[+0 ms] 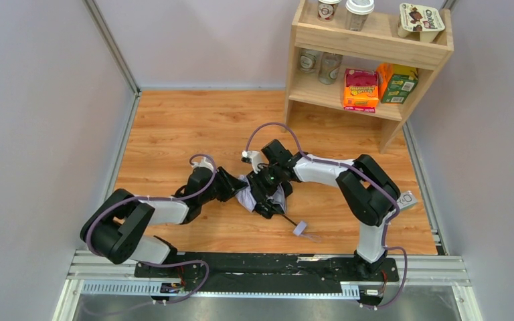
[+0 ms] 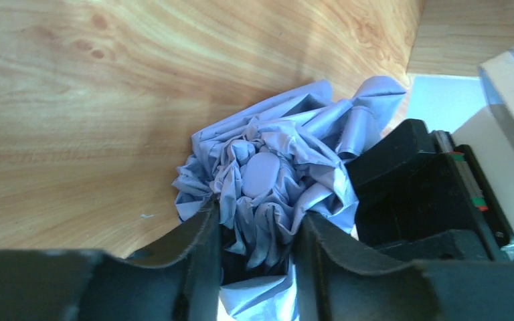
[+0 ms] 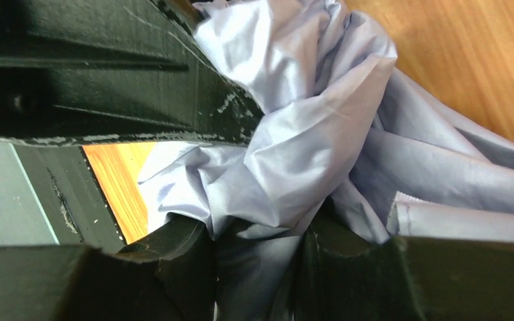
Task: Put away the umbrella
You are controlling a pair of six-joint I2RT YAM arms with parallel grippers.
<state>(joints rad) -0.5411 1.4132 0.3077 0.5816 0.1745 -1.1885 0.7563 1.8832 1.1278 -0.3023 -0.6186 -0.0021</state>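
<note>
Left gripper (image 2: pixel 260 219), right gripper (image 3: pixel 254 233) both clench crumpled thin lavender umbrella (image 2: pixel 268 170) fabric.

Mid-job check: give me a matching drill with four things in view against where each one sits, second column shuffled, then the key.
Things
1. umbrella canopy
2. umbrella handle
3. orange box
4. lidded cup

Places
A. on the top shelf
B. flat on the table, on the arm-base side of the bundle
C. on the lower shelf, beside the green box
D. bunched between the fingers of the left gripper and the right gripper

Pairs: 1-D, 2-B, 3-C, 4-A
</note>
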